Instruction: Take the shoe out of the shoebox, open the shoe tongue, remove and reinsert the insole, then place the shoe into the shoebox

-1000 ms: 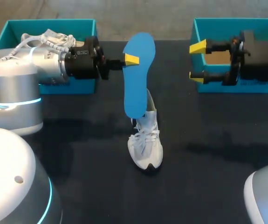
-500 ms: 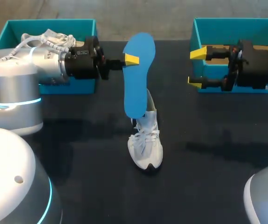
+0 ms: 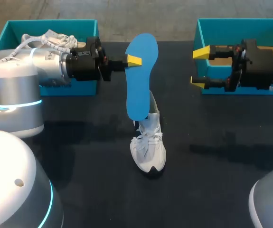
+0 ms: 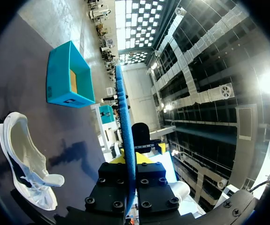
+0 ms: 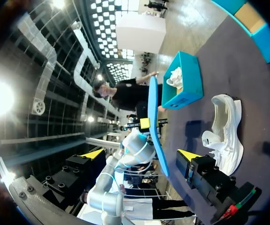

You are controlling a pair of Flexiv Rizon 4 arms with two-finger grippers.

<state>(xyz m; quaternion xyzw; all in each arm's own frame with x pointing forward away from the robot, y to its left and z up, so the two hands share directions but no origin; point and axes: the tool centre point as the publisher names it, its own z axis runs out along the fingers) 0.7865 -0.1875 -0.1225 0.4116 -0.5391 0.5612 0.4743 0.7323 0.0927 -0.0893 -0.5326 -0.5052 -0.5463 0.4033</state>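
Two teal boxes at far edge: left shoebox (image 3: 13, 29), right shoebox (image 3: 240, 26). White shoe (image 3: 148, 147) centred on dark counter (image 3: 79, 156), well apart from both. Left end effector (image 3: 132, 60) grips level blue insole (image 3: 138, 80); right end effector (image 3: 199, 65) spread, holding nothing.

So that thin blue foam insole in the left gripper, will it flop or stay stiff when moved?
Probably fairly stiff: pinched in its far part by the left gripper, the thin blue foam insole stays flat without folding. Likely light, since a small edge pinch carries it. Seen edge-on it looks thin, so pushing may bend it.
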